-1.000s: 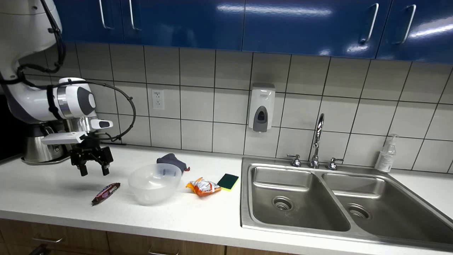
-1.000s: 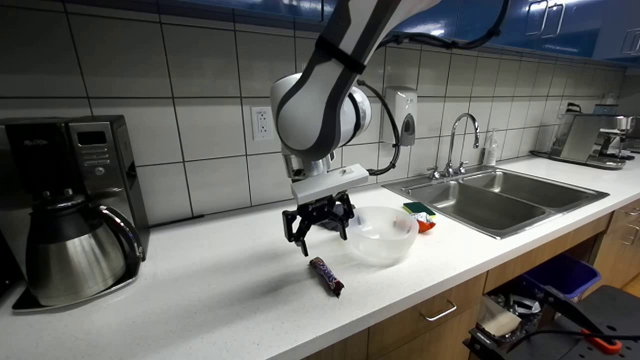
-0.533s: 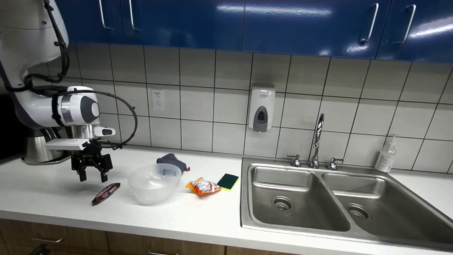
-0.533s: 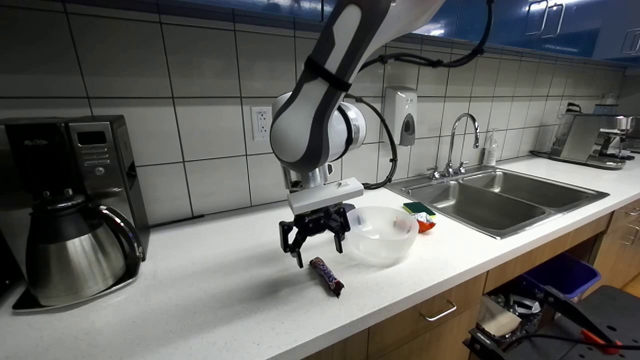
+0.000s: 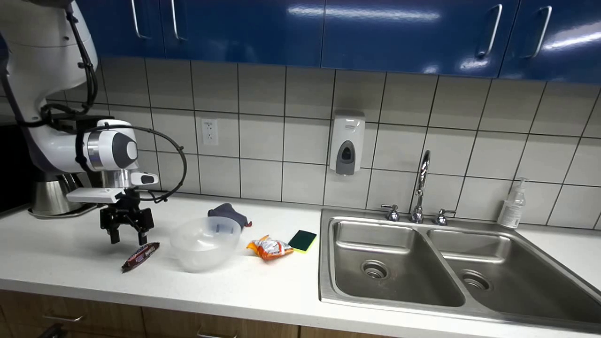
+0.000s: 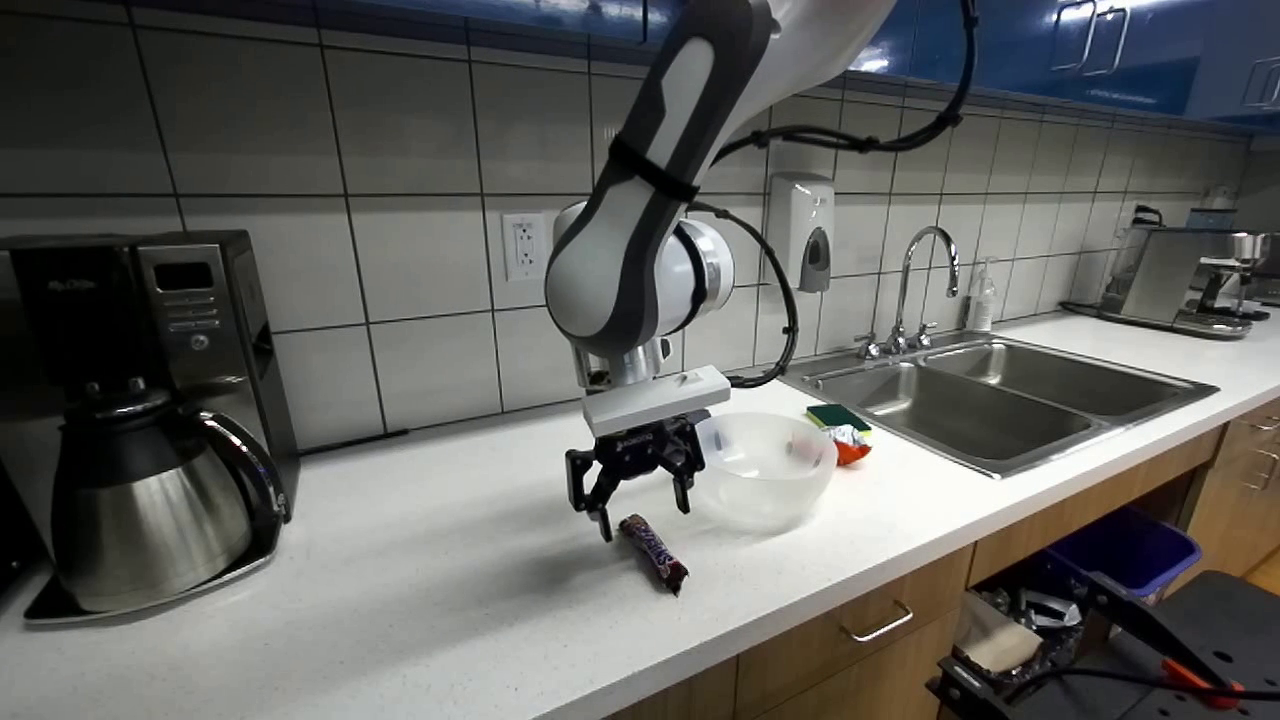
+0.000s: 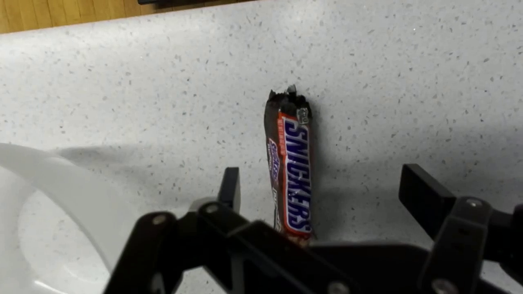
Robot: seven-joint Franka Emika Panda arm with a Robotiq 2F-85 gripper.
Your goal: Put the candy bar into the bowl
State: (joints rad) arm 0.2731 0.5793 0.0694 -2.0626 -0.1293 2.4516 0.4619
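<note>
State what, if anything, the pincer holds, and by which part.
Nothing: the pincer is open, and the wrist view shows gaps either side of the candy bar, which lies on the counter.

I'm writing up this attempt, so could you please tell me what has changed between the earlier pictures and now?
The gripper has come down closer to the candy bar, as both exterior views show. Nothing has been taken hold of or let go: its jaws stand open. The candy bar, the bowl and the orange packet have stayed put on the counter.
</note>
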